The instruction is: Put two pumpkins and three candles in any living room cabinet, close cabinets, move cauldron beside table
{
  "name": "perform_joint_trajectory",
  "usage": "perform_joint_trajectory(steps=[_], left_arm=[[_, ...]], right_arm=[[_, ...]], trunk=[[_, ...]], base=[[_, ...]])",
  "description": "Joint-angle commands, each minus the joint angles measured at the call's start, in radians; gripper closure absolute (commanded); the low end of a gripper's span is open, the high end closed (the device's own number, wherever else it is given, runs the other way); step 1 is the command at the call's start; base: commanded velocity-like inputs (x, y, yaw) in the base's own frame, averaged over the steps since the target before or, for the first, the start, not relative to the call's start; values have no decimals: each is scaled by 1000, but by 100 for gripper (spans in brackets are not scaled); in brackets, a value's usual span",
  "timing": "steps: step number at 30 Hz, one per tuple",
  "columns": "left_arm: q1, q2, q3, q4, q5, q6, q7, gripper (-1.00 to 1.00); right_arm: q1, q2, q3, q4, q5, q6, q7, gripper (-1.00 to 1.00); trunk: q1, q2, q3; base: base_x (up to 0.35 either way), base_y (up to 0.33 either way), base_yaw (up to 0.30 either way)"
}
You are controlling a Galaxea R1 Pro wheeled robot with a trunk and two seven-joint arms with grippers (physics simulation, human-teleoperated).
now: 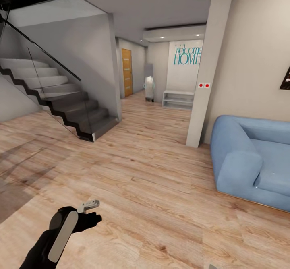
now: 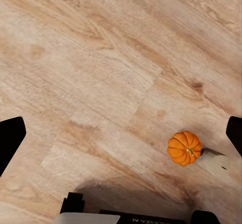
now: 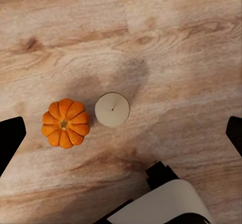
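Observation:
A small orange ribbed pumpkin [image 3: 65,123] sits on the wood floor with a cream-white candle [image 3: 112,109] standing right beside it. My right gripper [image 3: 121,138] hangs open above them, its dark fingertips [image 3: 10,141] spread wide. The left wrist view has the same pumpkin [image 2: 184,148] with the candle [image 2: 214,160] behind it, off to one side of my open left gripper [image 2: 121,138]. In the head view my left gripper [image 1: 89,205] is low at the bottom left over bare floor. The cabinet and the cauldron are out of view.
A blue sofa [image 1: 249,160] stands at the right, beside a white pillar [image 1: 205,79]. A staircase [image 1: 60,100] with a glass rail rises at the left. A hallway with a wooden door [image 1: 127,72] and a low white shelf [image 1: 178,98] lies ahead across open wood floor.

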Motion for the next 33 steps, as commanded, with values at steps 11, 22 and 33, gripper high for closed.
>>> perform_joint_trajectory(steps=[11, 22, 33], left_arm=[[-1, -39, -7, -33, 10, 4, 10, -100], [-1, -46, -8, -34, 10, 4, 10, -100], [-1, -44, -5, -34, 10, 4, 10, -100]], right_arm=[[-2, 2, 15, 1, 8, 7, -4, -100], [-4, 47, 11, 14, 170, 9, 47, -100], [-19, 49, 7, 80, 176, 7, 50, -100]], trunk=[[42, -78, -36], [84, -155, -70], [127, -232, -105]], base=[[0, 0, 0], [0, 0, 0], [0, 0, 0]])
